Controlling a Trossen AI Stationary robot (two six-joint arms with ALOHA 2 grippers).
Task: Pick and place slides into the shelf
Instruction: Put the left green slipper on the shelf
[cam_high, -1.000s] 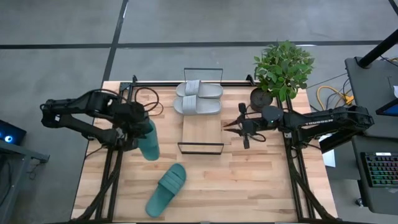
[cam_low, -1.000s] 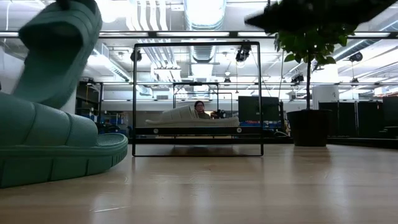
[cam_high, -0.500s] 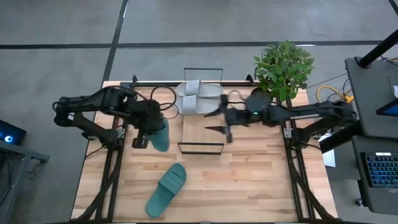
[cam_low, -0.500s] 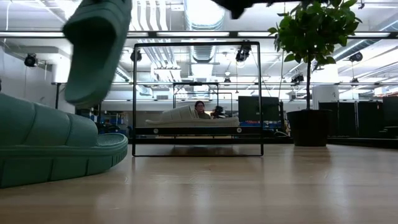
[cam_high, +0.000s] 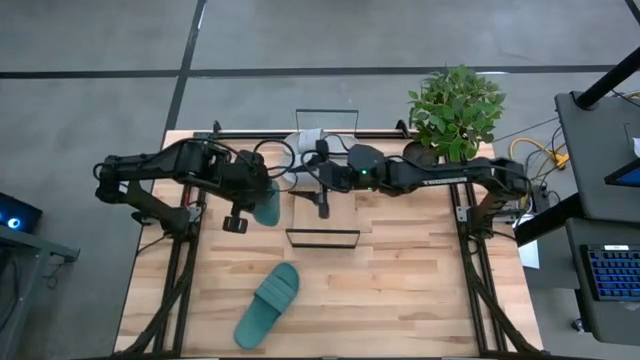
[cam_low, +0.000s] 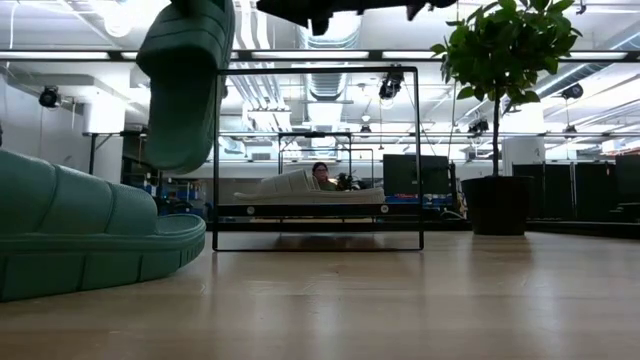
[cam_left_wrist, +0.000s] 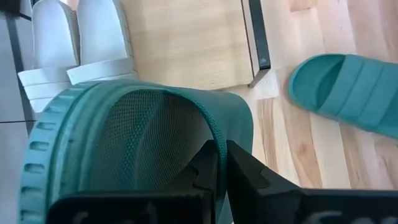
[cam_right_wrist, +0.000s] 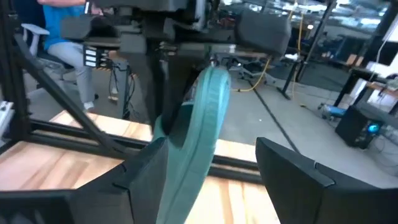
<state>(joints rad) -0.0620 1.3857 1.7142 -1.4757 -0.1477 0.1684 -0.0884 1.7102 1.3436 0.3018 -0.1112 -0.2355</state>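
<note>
Over the last second the left gripper (cam_high: 262, 196) has carried its teal slide (cam_high: 266, 203) across the table (cam_high: 400, 290) from the left side to just beside the shelf (cam_high: 325, 212), while the right gripper (cam_high: 322, 196) has swung in from beside the potted plant (cam_high: 455, 110) to hang above the shelf top; that puts the third slide close to its place, in my judgement, with release not yet made. In the high view, the grey slides (cam_high: 305, 140) lie on the far end of the shelf, beyond the right gripper, and the other teal slide (cam_high: 268, 305) rests on the table well apart from both grippers, nearer the front edge. In the low view, the carried slide (cam_low: 185, 85) hangs upright in the air at the shelf's left wire post (cam_low: 217, 160), clear of the table, and the resting teal slide (cam_low: 90, 240) fills the near left. In the left wrist view, the gripper (cam_left_wrist: 217, 163) is clamped narrow on the slide's edge (cam_left_wrist: 143, 130), with the shelf plank (cam_left_wrist: 186, 40) and grey pair (cam_left_wrist: 74, 46) ahead of it. In the right wrist view, the right gripper (cam_right_wrist: 211, 177) stands wide and empty, the held teal slide (cam_right_wrist: 202, 118) straight ahead between its fingers but apart from them
</note>
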